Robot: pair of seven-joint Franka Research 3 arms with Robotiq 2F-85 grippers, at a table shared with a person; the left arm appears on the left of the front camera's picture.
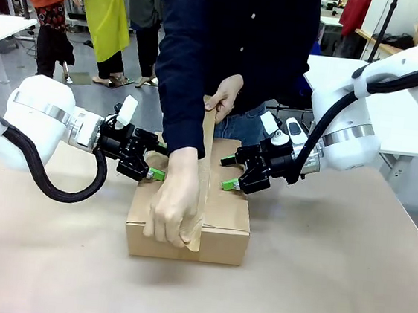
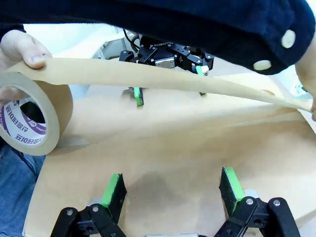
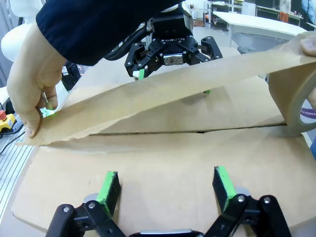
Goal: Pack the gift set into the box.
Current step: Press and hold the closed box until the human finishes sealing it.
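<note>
Box sits at the middle of the table, flaps folded down, centre seam visible in the right wrist view. The gift set would be inside; cannot be seen with the flaps shut.

Left gripper over the box's left top edge, claw spread, green pads on or just above the flap; contact cannot be told for sure. Right gripper mirrors it at the right top edge, also spread, pinching nothing.

Person leans over from the far edge of the table. One hand presses the tape strip end down over the box's near edge; the other hand holds the tape roll raised at the far side, the strip stretched in the air above the seam.

Step in hand, by my reading: sealing the seam, with the arms steadying the flaps.

To do it well:
- Hold both flaps flat and level so the seam stays closed.
- Keep the pads well apart from the seam line, clear of the strip's path.
- No shifting of the box while the strip comes down.
- Mind the person's sleeve close above both wrists.
</note>
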